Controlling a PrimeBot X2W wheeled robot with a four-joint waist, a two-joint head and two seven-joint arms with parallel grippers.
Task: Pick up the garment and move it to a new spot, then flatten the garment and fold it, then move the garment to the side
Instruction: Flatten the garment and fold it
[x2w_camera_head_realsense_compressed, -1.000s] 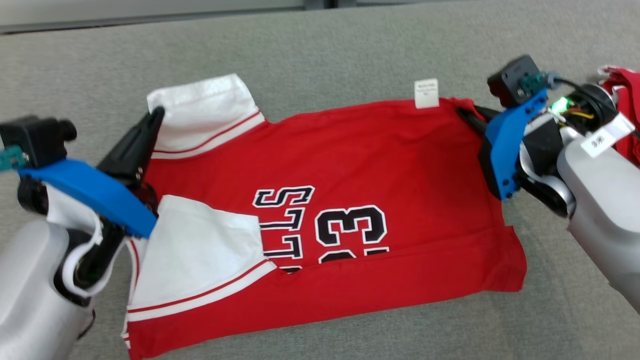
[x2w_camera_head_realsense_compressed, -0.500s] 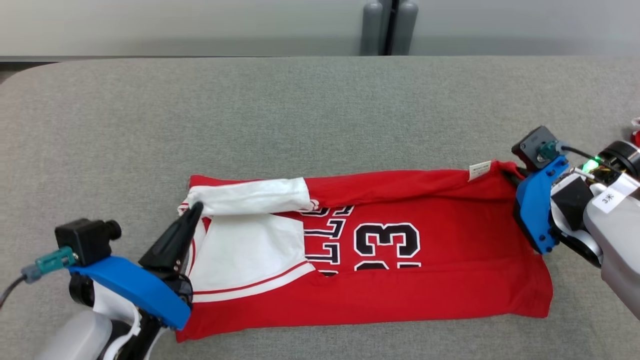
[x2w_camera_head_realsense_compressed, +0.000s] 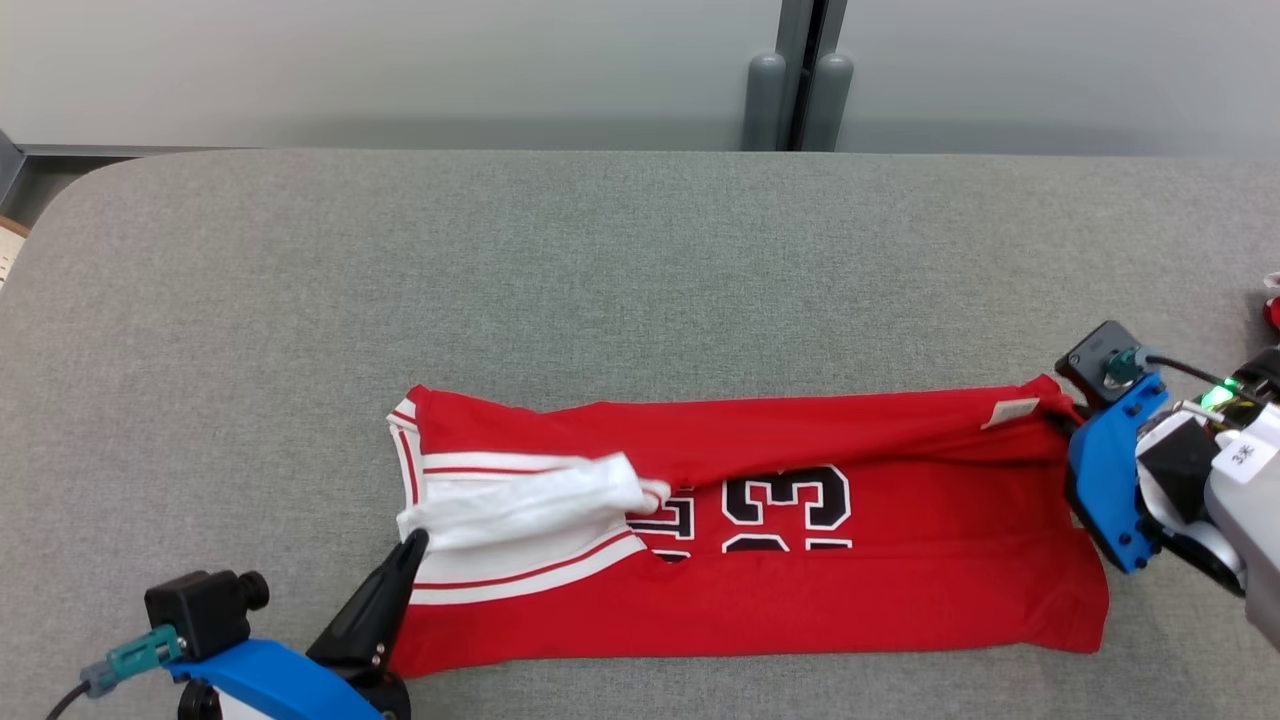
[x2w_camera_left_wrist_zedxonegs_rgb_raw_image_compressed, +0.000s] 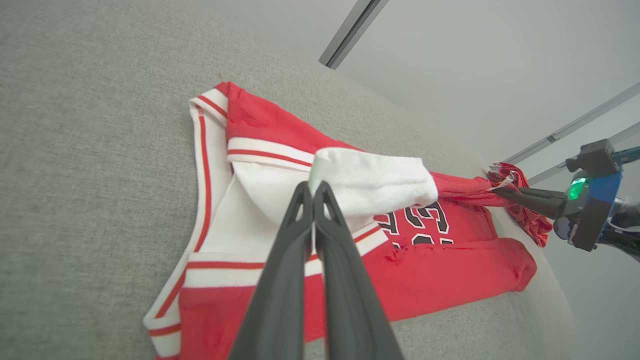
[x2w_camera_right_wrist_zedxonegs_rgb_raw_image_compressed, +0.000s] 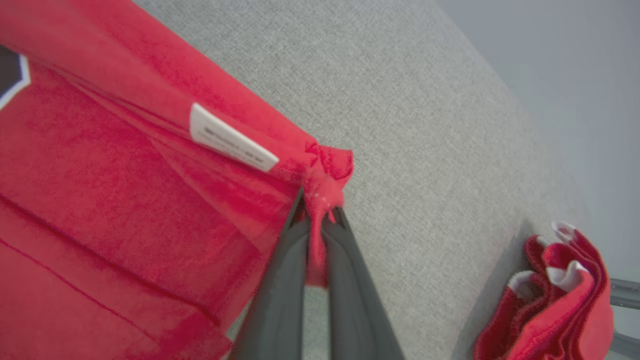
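Note:
The garment (x2w_camera_head_realsense_compressed: 850, 590) is a red jersey with white sleeves and a black "23" print, lying across the grey table (x2w_camera_head_realsense_compressed: 600, 280). Its far edge is lifted and drawn over the print. At the lower left, my left gripper (x2w_camera_head_realsense_compressed: 415, 540) is shut on the bunched white sleeve (x2w_camera_left_wrist_zedxonegs_rgb_raw_image_compressed: 370, 182), its fingertips (x2w_camera_left_wrist_zedxonegs_rgb_raw_image_compressed: 313, 186) pressed together on the sleeve's edge. My right gripper (x2w_camera_head_realsense_compressed: 1062, 412) is shut on the red far-right corner beside the white label (x2w_camera_head_realsense_compressed: 1010, 413). In the right wrist view the red cloth is pinched between the fingers (x2w_camera_right_wrist_zedxonegs_rgb_raw_image_compressed: 315, 210).
A second red-and-white garment (x2w_camera_right_wrist_zedxonegs_rgb_raw_image_compressed: 560, 295) lies bunched at the table's right edge, behind my right arm. Grey tabletop stretches beyond the jersey to the far edge, with a pale wall and two grey posts (x2w_camera_head_realsense_compressed: 797, 100) behind it.
The head camera has tilted up. Both grippers have drawn the jersey's far edge toward the near edge, so the fold now covers more of the print and the white sleeve is rolled over.

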